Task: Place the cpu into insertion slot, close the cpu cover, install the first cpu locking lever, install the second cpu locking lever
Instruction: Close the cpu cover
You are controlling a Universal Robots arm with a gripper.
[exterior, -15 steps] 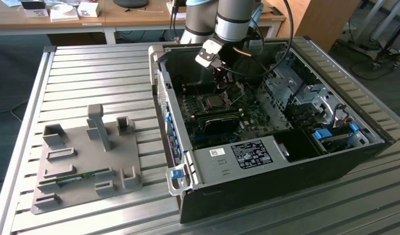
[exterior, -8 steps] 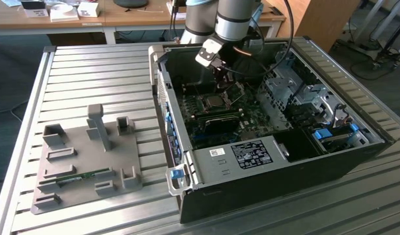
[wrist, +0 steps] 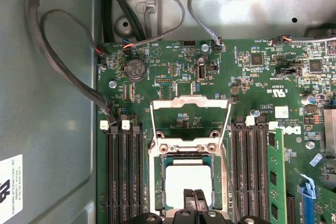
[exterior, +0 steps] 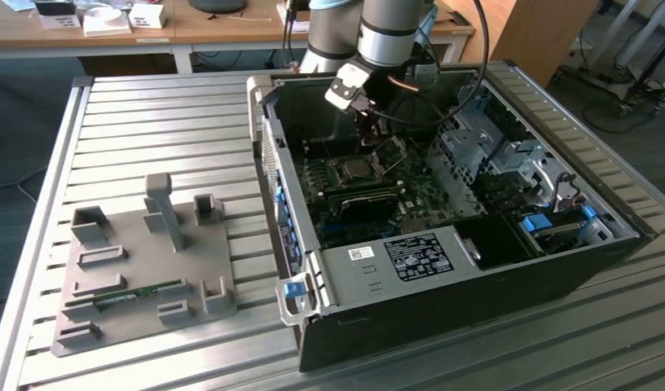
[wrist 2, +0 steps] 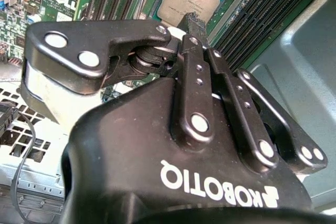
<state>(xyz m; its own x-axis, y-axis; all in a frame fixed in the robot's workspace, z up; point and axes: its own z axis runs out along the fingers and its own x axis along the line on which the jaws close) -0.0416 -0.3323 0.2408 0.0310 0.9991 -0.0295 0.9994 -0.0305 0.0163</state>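
Now we see our gripper [wrist: 195, 199], fingertips [wrist: 189, 200] pressed together, low over the cpu [wrist: 181, 174] seated in the insertion slot [wrist: 156, 182], cpu cover [wrist: 190, 101] hinged open beside it

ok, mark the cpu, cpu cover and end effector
cpu [wrist: 181, 178], first wrist view, bare metal top.
cpu cover [wrist: 190, 102], first wrist view, frame bar opposite hinge.
end effector [wrist: 194, 199], first wrist view, between fingertips.

The arm [exterior: 385, 28] comes down steeply from above, its wrist angled toward the exterior view's left. The gripper [exterior: 368, 147] points downward. Its fingers [wrist: 190, 200] lie pressed together, tips meeting without a gap in both wrist views.
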